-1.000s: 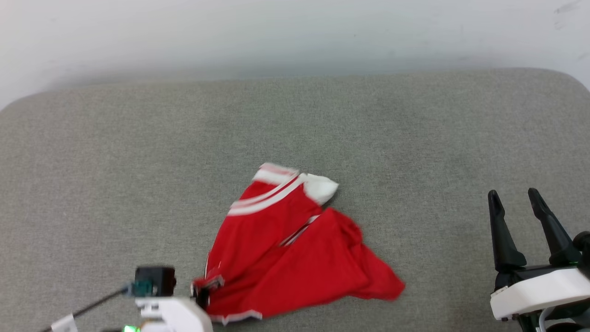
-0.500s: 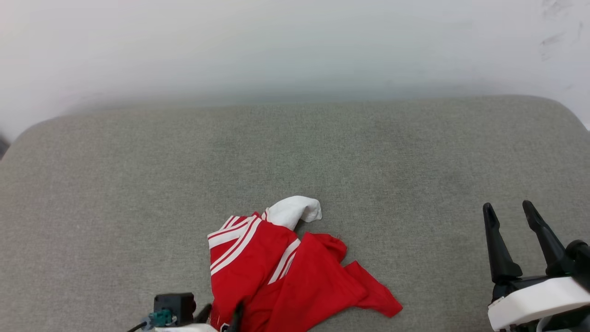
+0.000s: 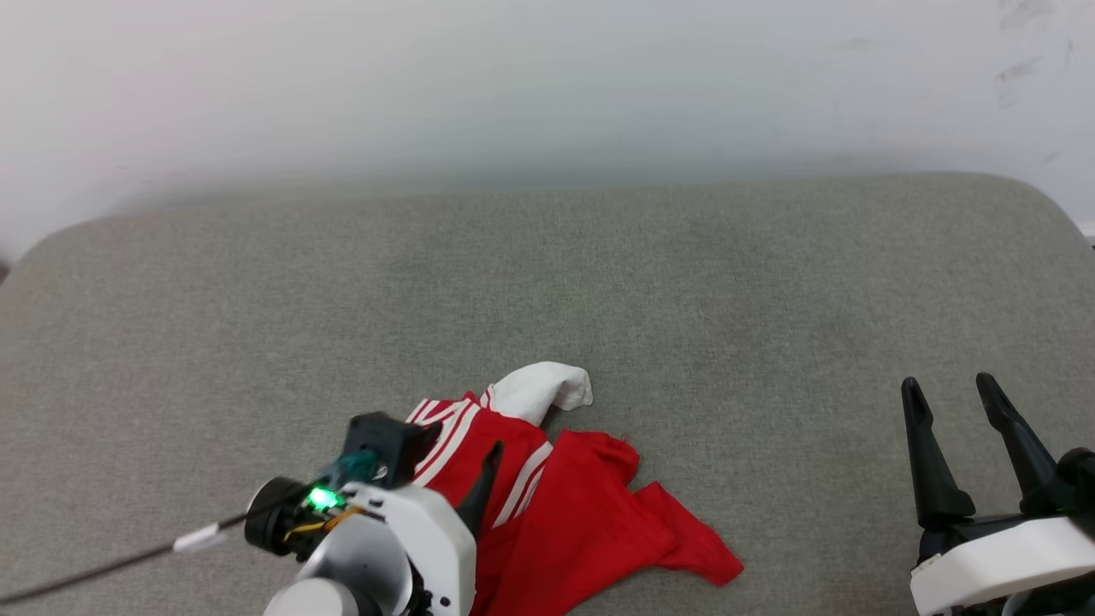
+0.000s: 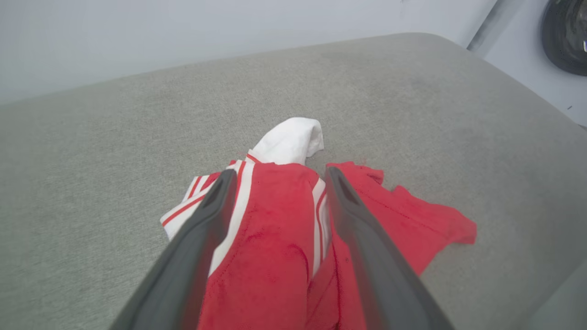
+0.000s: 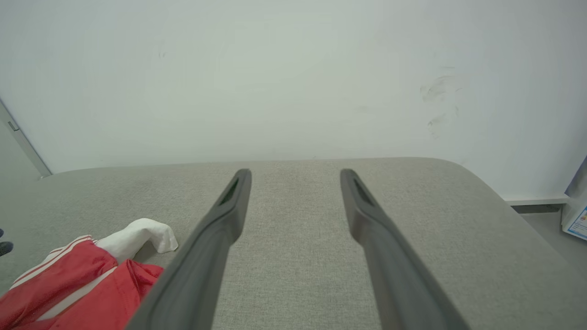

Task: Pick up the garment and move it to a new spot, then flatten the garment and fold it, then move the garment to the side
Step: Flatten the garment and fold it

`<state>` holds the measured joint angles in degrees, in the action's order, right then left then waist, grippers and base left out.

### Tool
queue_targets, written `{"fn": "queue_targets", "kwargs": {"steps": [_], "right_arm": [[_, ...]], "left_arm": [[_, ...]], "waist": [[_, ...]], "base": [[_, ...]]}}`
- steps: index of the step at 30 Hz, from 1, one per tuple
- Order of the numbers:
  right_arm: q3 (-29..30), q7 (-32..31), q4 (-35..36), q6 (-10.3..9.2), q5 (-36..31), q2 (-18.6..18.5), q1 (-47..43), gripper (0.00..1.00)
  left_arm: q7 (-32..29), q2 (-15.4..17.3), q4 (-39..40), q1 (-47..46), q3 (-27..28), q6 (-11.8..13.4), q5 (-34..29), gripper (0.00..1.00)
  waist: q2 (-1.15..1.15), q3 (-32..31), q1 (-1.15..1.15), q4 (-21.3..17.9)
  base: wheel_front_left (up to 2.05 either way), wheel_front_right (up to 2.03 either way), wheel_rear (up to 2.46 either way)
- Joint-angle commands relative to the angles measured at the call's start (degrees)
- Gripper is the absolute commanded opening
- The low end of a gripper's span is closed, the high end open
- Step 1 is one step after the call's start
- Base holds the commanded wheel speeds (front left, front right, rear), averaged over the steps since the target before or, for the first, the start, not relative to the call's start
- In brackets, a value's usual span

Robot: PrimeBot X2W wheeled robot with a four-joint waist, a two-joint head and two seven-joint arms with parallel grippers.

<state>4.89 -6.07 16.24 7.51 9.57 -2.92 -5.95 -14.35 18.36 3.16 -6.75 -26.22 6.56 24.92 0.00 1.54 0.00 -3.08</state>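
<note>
Red garment (image 3: pixel 590 513) lay crumpled on the grey worktop (image 3: pixel 684 282).
Over it hovered the left tool (image 4: pixel 280 173), fingers spread, gripping nothing; the right tool (image 3: pixel 948 382), fingers also parted, sat well apart.

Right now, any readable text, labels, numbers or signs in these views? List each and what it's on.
None readable.
garment: crumpled, with red fabric and red-white striped trim facing up; nothing to read on it.
printed label on the pale object at the right wrist view's right edge: too small and blurred to read.
</note>
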Motion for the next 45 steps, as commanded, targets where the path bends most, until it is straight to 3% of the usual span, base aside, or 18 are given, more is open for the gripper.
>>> {"fn": "queue_targets", "kwargs": {"steps": [1, 7, 12, 13, 14, 15, 24, 29, 30, 37, 40, 43, 44, 45], "right_arm": [[-0.1, 0.2, 0.3, -0.04, 0.0, 0.1, 0.4, 1.00], [-0.4, 0.9, -0.2, -0.04, 0.7, 0.1, 1.4, 1.00], [-0.6, 1.8, -1.1, -0.04, 1.3, 0.1, 2.5, 1.00], [-0.6, 2.1, -1.3, -0.04, 1.4, 0.1, 2.6, 1.00], [-0.7, 2.2, -1.5, -0.04, 1.5, 0.1, 2.7, 1.00], [-0.6, 2.4, -1.7, -0.04, 1.5, 0.1, 2.8, 1.00], [0.1, 3.1, -2.8, -0.04, 1.9, 0.1, 3.4, 1.00], [-0.1, 2.9, -2.7, -0.04, 1.6, 0.1, 3.4, 1.00], [-0.1, 2.9, -2.7, -0.04, 1.6, 0.1, 3.4, 1.00], [-0.1, 2.8, -2.5, -0.04, 1.5, 0.1, 2.9, 1.00], [0.1, 2.5, -2.4, -0.04, 1.4, 0.1, 2.7, 1.00], [0.1, 2.2, -2.4, -0.04, 0.9, 0.1, 3.0, 1.00], [0.0, 2.0, -2.3, -0.04, 0.8, 0.1, 3.1, 1.00], [0.0, 1.9, -2.3, -0.04, 0.8, 0.1, 3.1, 1.00]], "left_arm": [[-3.2, 0.9, -1.0, -2.5, -1.4, -1.7, 0.0, 1.00], [-14.7, 2.6, -4.0, -7.9, -5.3, -6.6, 1.8, 1.00], [-21.3, 4.0, -6.7, -9.7, -6.3, -8.2, 3.7, 0.97], [-21.8, 4.1, -6.8, -10.1, -6.3, -8.4, 3.9, 0.67], [-22.0, 4.2, -6.8, -10.6, -6.2, -8.5, 3.8, 0.16], [-22.3, 4.4, -7.0, -10.7, -6.3, -8.6, 3.9, 0.00], [-13.4, 4.0, -1.4, -12.0, -1.5, -5.6, 3.1, 0.00], [-8.6, 4.0, 1.9, -7.1, 4.8, -0.1, 5.1, 0.00], [-8.6, 4.0, 1.9, -7.1, 4.8, -0.1, 5.1, 0.00], [-3.6, 4.4, 0.3, 6.3, 15.2, 8.5, 9.4, 0.00], [-2.7, 4.2, -1.9, 10.3, 17.4, 9.3, 11.3, 0.00], [-2.9, 3.6, -4.0, 12.1, 17.2, 8.2, 12.8, 0.00], [-2.6, 3.4, -4.4, 12.1, 17.0, 8.0, 13.0, 0.37], [-1.9, 3.2, -4.5, 11.8, 16.8, 7.6, 12.8, 0.95]], "waist": [[0.00, 1.1, 0.00, -0.4], [0.00, 4.0, 0.00, -1.8], [0.00, 6.1, 0.00, -2.8], [0.00, 6.3, 0.00, -2.9], [0.00, 6.5, 0.00, -3.0], [0.00, 6.7, 0.00, -3.0], [0.00, 7.1, 0.00, -1.6], [0.00, 6.7, 0.00, -0.9], [0.00, 6.7, 0.00, -0.9], [0.00, 6.5, 0.00, -0.5], [0.00, 6.3, 0.00, -0.1], [0.00, 5.9, 0.00, 0.3], [0.00, 5.8, 0.00, 0.4], [0.00, 5.5, 0.00, 0.5]], "base": [[0.00, 0.00, 0.00], [0.00, 0.00, 0.00], [0.00, 0.00, 0.00], [0.00, 0.00, 0.00], [0.00, 0.00, 0.00], [0.00, 0.00, 0.00], [0.00, 0.00, 0.00], [0.00, 0.00, 0.00], [0.00, 0.00, 0.00], [0.00, 0.00, 0.00], [0.00, 0.00, 0.00], [0.00, 0.00, 0.00], [0.00, 0.00, 0.00], [0.00, 0.00, 0.00]]}}
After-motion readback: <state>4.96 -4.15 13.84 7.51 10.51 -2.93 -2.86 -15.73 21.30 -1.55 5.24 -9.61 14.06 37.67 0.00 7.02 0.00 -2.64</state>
